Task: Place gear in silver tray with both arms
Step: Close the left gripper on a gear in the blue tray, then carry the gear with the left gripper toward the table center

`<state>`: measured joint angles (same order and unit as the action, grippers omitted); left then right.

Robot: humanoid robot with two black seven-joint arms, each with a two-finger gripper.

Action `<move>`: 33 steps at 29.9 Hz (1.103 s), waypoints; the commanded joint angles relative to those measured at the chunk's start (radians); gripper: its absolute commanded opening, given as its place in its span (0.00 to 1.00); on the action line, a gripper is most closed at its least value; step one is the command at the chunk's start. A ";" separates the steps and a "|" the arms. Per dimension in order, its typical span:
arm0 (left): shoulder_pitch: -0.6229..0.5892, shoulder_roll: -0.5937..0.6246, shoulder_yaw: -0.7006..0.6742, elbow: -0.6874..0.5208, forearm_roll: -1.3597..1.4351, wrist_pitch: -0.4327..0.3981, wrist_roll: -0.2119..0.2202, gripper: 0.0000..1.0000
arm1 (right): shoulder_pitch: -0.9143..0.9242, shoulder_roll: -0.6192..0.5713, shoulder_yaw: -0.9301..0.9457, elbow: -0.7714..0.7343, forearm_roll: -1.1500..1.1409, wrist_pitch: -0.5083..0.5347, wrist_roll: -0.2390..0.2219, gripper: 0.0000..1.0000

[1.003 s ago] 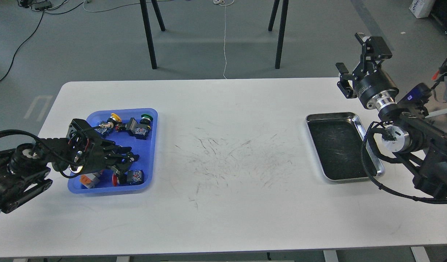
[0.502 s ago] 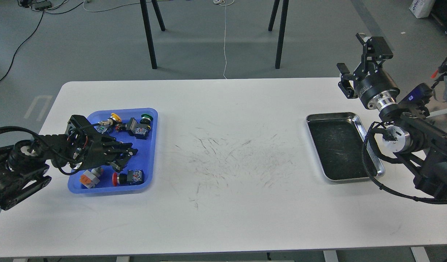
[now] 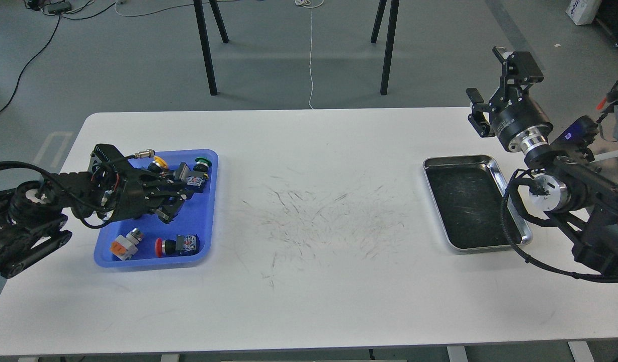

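Observation:
The silver tray (image 3: 459,160) lies at the right of the white table, its dark floor bare. My right gripper (image 3: 492,88) hangs above the table's far right edge, behind the tray, with its fingers spread wide and nothing between them. My left gripper (image 3: 174,200) hovers over the blue bin (image 3: 204,221) at the left, fingers pointing right across the bin's middle. They are dark against dark parts, so I cannot tell whether they hold anything. I cannot pick out a gear among the bin's parts.
The bin holds a yellow button (image 3: 159,161), a green button (image 3: 202,162), an orange and grey part (image 3: 125,242) and a red button switch (image 3: 178,245). A silver cylinder on a cable (image 3: 147,152) shows at the bin's far rim. Black table legs stand behind the table.
My left gripper has risen from low in the bin's near half and moved toward its far half. The orange part and red switch are now uncovered. The right arm has barely moved.

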<state>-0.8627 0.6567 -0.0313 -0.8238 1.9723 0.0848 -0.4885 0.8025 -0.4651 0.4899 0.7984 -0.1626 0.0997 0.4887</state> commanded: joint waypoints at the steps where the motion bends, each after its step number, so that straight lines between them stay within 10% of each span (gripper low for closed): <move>1: -0.024 -0.003 -0.001 -0.023 -0.035 0.000 0.000 0.20 | 0.001 0.000 -0.001 -0.001 0.000 0.000 0.000 0.99; 33: -0.082 -0.203 0.004 -0.232 -0.273 -0.043 0.000 0.21 | 0.001 0.010 -0.008 -0.007 0.000 0.003 0.000 0.99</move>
<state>-0.9514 0.4701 -0.0349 -1.0402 1.6981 0.0419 -0.4886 0.8039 -0.4526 0.4817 0.7888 -0.1633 0.1030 0.4887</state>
